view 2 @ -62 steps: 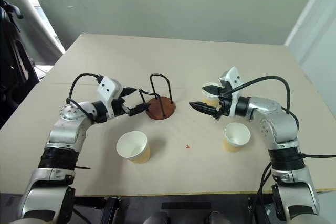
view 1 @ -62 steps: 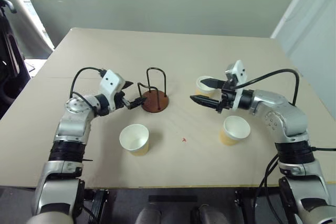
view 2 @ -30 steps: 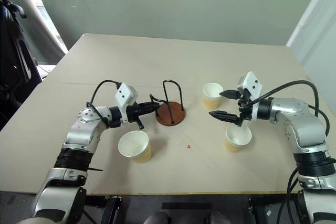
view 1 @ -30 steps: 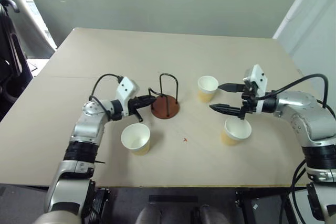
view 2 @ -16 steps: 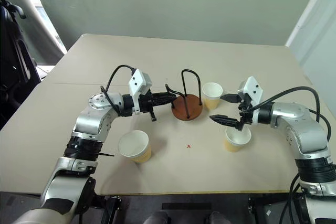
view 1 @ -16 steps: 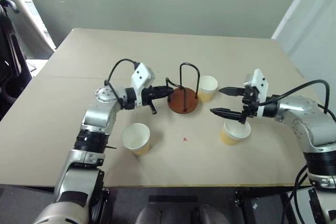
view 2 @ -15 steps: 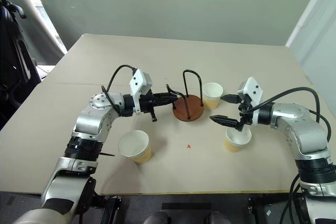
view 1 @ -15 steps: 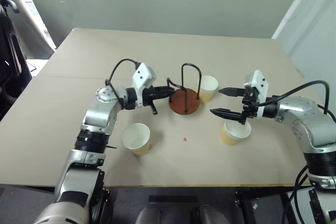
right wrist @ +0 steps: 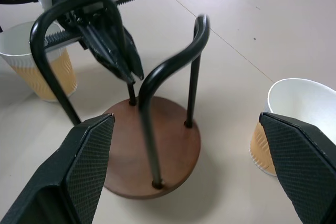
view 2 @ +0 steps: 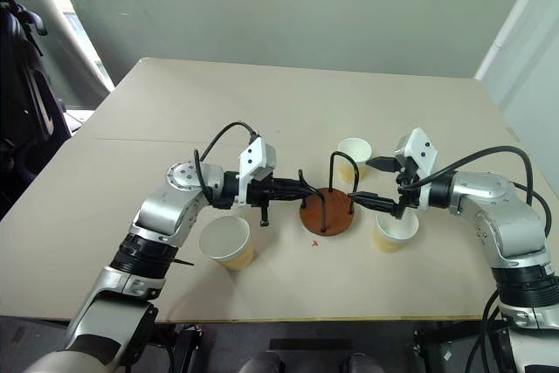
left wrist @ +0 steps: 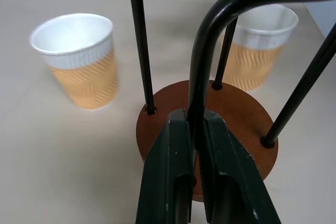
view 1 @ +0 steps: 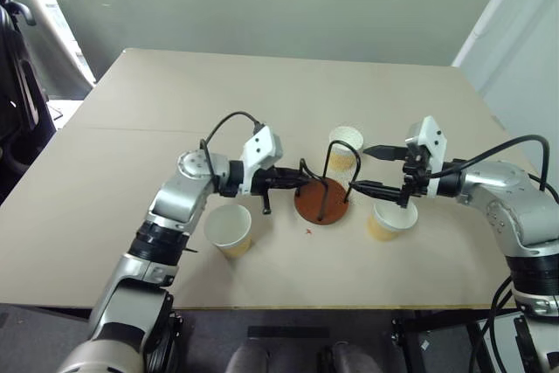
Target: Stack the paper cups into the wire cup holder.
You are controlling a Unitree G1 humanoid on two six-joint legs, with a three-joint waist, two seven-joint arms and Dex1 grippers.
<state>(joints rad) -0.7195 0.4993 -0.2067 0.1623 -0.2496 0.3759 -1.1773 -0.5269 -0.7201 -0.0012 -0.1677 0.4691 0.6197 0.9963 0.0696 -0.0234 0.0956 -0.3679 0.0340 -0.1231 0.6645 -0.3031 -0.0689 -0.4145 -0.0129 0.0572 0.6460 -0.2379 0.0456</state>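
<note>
The wire cup holder (view 1: 321,203), a reddish-brown disc with black wire loops, stands upright near the table's middle. My left gripper (view 1: 301,183) reaches in from the left and is shut on one of its wire loops (left wrist: 195,103). My right gripper (view 1: 360,169) hovers open just right of the holder, its lower finger close to the wires. Three paper cups stand upright on the table. One cup (view 1: 229,229) is below my left forearm, another (view 1: 344,148) is just behind the holder, and the third (view 1: 389,218) is beneath my right gripper.
The tan table (view 1: 262,93) reaches far back and to the left. Its front edge runs close below the cups. A dark chair (view 1: 17,102) stands off the table's left side, and a grey wall lies beyond.
My left gripper has dragged the holder to the right and nearer to me, from left of the far cup to in front of it, close to my right gripper. The right arm moved a little to the right.
</note>
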